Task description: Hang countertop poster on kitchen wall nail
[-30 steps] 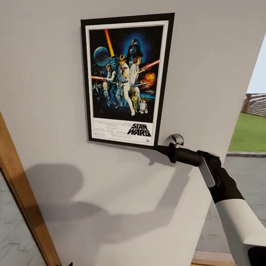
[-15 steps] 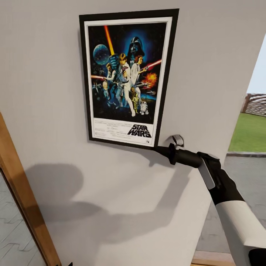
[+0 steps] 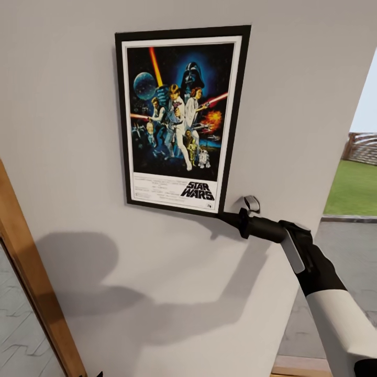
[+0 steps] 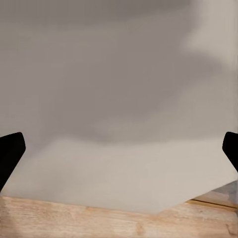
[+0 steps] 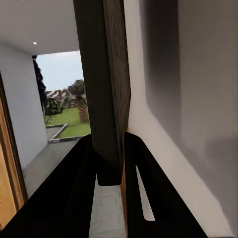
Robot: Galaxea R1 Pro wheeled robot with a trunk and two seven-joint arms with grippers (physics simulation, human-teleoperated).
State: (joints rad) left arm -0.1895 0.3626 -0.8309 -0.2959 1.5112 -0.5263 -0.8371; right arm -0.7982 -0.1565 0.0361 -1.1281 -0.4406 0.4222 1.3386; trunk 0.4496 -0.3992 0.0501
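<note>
Poster (image 3: 180, 118) is held flat against the wall (image 3: 293, 78), pinched at its lower right corner by the clenched right pincer (image 3: 226, 215), presumably to seat it on a nail; the left pincer (image 4: 119, 148) is spread, ungripping.

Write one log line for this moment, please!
right end effector: shut on poster bottom corner | poster: against wall | left end effector: open
</note>
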